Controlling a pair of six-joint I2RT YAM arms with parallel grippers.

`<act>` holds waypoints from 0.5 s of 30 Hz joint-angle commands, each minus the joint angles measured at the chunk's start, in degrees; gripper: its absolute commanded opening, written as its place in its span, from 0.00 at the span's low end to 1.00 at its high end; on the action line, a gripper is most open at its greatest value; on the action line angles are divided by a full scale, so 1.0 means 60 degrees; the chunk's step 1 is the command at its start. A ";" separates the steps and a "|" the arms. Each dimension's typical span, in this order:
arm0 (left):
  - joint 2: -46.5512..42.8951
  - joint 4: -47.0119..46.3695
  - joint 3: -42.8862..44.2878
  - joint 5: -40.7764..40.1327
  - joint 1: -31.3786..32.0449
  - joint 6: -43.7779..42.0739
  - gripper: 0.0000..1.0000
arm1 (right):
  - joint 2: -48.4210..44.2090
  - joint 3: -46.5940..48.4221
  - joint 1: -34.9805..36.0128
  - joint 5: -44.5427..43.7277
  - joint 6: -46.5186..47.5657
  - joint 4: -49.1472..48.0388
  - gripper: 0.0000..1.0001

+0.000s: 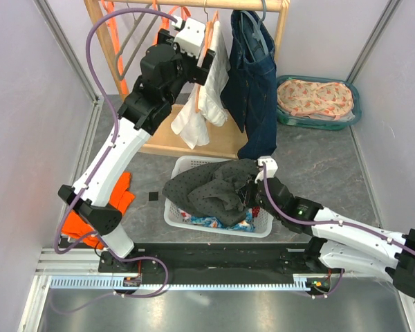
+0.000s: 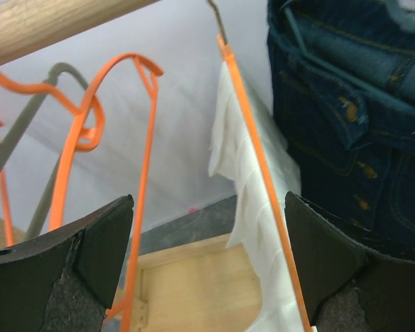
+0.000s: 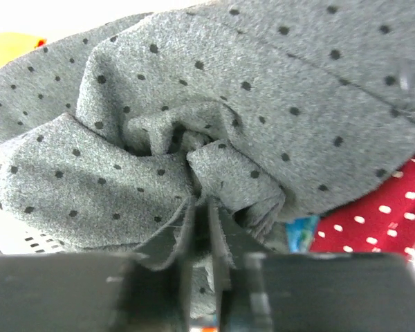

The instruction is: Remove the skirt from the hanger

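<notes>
A white garment hangs on an orange hanger from the wooden rail. My left gripper is open up at the rail, with its jaws on either side of that hanger and the white cloth, holding nothing. The hanger wire runs close to the right finger. My right gripper is low over the white basket, shut on a fold of a grey dotted garment that lies heaped in the basket.
A dark denim garment hangs right of the white one. Empty orange hangers hang at the rail's left. A teal basin with floral fabric stands at the back right. An orange cloth lies by the left arm's base.
</notes>
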State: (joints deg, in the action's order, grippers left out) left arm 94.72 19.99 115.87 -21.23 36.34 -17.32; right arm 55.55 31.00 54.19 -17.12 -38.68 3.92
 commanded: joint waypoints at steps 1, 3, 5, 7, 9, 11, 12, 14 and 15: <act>0.0590 0.1104 0.1106 0.1735 -0.0299 0.1201 0.93 | -0.0453 0.0194 -0.0024 -0.0500 0.0015 0.0869 0.26; 0.0751 0.1311 0.1371 0.2159 -0.0372 0.1465 0.93 | -0.0556 0.0238 -0.0024 -0.0588 0.0074 0.1030 0.35; 0.0781 0.1400 0.1488 0.2395 -0.0460 0.1728 0.94 | -0.0645 0.0267 -0.0024 -0.0690 0.0132 0.1162 0.41; 0.0854 0.1444 0.1547 0.2601 -0.0533 0.1905 0.94 | -0.0660 0.0282 -0.0024 -0.0691 0.0118 0.1250 0.46; 0.0971 0.1459 0.1591 0.2572 -0.0548 0.1979 0.94 | -0.0674 0.0297 -0.0024 -0.0720 0.0132 0.1324 0.47; 0.1088 0.1488 0.1634 0.2572 -0.0592 0.2037 0.91 | -0.0703 0.0340 -0.0024 -0.0749 0.0132 0.1338 0.48; 0.1147 0.1488 0.1664 0.2688 -0.0621 0.2037 0.89 | -0.0718 0.0369 -0.0024 -0.0764 0.0118 0.1367 0.48; 0.1337 0.1532 0.1693 0.2850 -0.0680 0.2096 0.77 | -0.0704 0.0472 -0.0009 -0.0793 0.0132 0.1440 0.48; 0.1410 0.1561 0.1722 0.2938 -0.0666 0.2096 0.72 | -0.0675 0.0516 -0.0023 -0.0822 0.0147 0.1441 0.48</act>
State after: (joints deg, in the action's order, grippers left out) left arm 101.49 28.75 123.50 -6.83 32.82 -7.44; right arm 51.83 31.27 54.22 -19.59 -38.59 10.00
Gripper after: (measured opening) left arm 0.796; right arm 0.477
